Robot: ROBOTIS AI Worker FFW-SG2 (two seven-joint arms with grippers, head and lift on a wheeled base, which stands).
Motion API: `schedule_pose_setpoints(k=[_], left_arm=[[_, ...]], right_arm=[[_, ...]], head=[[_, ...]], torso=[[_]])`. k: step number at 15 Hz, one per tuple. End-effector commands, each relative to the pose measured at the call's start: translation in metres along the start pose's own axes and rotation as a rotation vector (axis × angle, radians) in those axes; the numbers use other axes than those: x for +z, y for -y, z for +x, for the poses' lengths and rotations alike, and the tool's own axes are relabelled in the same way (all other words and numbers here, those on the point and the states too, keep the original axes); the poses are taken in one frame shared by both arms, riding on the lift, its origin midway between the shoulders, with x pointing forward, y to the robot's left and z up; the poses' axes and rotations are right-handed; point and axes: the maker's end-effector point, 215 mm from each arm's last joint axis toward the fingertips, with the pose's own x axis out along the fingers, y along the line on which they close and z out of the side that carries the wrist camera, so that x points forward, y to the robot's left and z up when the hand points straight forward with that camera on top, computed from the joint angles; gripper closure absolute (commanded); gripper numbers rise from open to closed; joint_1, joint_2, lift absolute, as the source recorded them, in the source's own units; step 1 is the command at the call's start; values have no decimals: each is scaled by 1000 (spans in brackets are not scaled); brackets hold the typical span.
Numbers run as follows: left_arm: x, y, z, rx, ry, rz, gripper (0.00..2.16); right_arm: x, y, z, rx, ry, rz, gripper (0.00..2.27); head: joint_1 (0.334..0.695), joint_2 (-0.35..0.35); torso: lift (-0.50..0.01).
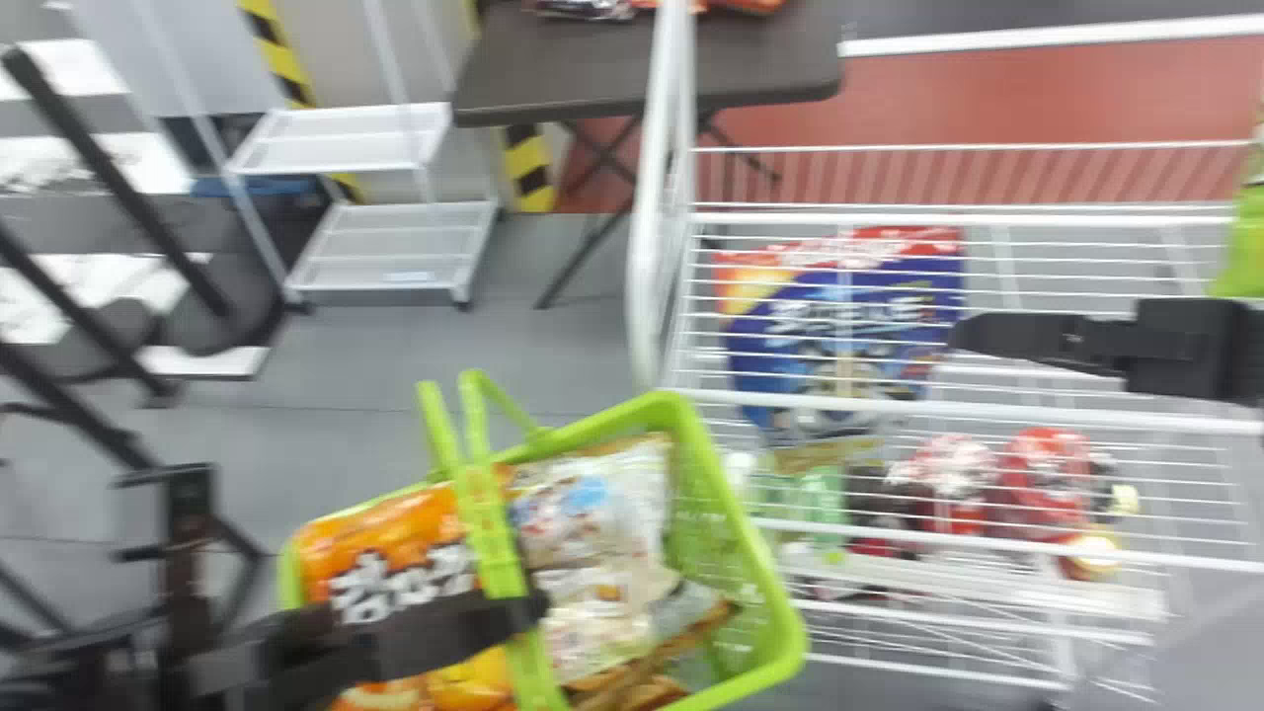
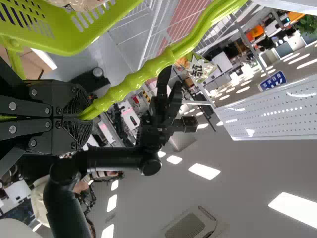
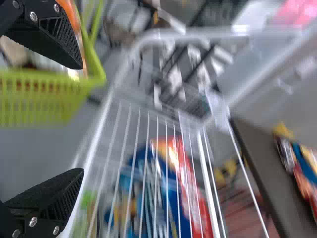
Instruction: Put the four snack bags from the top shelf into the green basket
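The green basket (image 1: 755,535) is hanging beneath the left pincer (image 1: 531,609), its long axis running slantwise in the head view, from the near left to the far right. Its handle (image 1: 494,538) is crossing over the middle of the long sides, and the left pincer is clamping on that handle, its fingers drawn together around the green bar.

Inside the basket, an orange snack bag (image 1: 395,528) is lying in the left half, its printed face turned up, close under the left pincer. Pale snack bags (image 1: 597,509) are filling the part just to the right of the handle, past the tips of the left pincer.

The right pincer (image 1: 960,334) is pointing leftward over the wire rack (image 1: 1086,410), well apart from the basket. Its two fingers are standing wide apart, with nothing held between them.

The head view is showing a green packet (image 1: 1246,247) at its right edge, beyond the right pincer's tips and back along its arm. The left wrist view is showing a packet with a white star (image 2: 199,68) near the right pincer. The right wrist view is showing, past the right pincer, a blue and red bag (image 3: 185,183) behind the wires, and colourful bags (image 3: 299,173) lying on a dark surface (image 3: 255,171).
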Motion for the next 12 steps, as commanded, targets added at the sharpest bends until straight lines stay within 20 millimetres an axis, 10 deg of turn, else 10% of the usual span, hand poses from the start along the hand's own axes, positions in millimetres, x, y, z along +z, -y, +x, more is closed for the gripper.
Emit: schedule_pose_setpoints(k=[1,6,12], left_arm=[[-2,-1,-4,-3,8,-9,2148],[-2,-7,-13,9,32,-19,2148],[-1,-15,-21,23,52,-23,2148]], right_arm=[[48,88,-9,-268,147,-44,49],[151,175,-38,-498,394,-133,49],[183,247,-50,-619,439,-129,49]], head=[[695,-18],[695,-187],[695,-280]], torso=[[-6],[-6],[-6]])
